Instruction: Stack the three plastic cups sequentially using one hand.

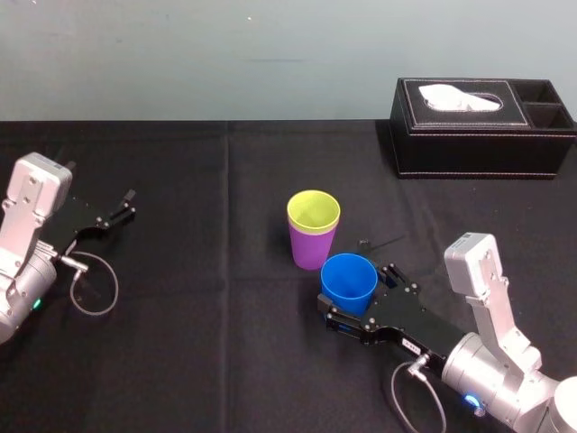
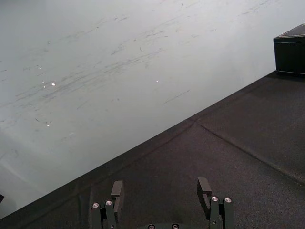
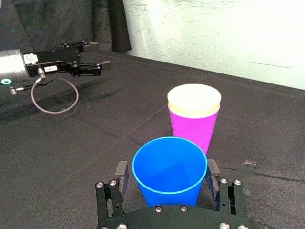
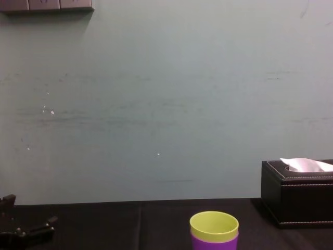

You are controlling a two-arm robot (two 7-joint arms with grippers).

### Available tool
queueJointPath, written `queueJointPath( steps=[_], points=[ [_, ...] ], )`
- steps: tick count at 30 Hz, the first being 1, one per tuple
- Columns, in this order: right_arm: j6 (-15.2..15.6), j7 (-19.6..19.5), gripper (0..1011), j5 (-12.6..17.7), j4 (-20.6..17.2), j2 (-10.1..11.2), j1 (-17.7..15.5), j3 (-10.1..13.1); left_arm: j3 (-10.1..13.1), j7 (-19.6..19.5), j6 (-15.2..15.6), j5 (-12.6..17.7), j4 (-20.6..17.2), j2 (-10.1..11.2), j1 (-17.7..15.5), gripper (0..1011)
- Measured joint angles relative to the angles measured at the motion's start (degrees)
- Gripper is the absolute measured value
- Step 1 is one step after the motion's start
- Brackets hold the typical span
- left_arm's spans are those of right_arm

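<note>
Blue cup, upright between the open jaws of the right end effector, sits just behind-right of the purple cup holding the yellow-green cup; left end effector spread, far left.

Likely a robot test lab or plain workroom: a bench draped in black cloth against a bare, scuffed pale wall, with a tissue box.

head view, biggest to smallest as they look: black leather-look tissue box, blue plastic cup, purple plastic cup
1. black leather-look tissue box
2. blue plastic cup at the right gripper and purple plastic cup: alike, blue nearer, so unranked
</note>
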Motion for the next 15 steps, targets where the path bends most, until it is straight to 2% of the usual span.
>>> queueJointPath(
  steps=[13, 15],
  points=[
    [0.0, -0.1, 994, -0.1, 0.0, 0.0, 0.0, -0.1, 0.0, 0.0, 0.0, 0.0, 0.0, 0.0, 0.0, 1011],
    [0.0, -0.1, 947, -0.1, 0.0, 0.0, 0.0, 0.0, 0.0, 0.0, 0.0, 0.0, 0.0, 0.0, 0.0, 1011]
  ],
)
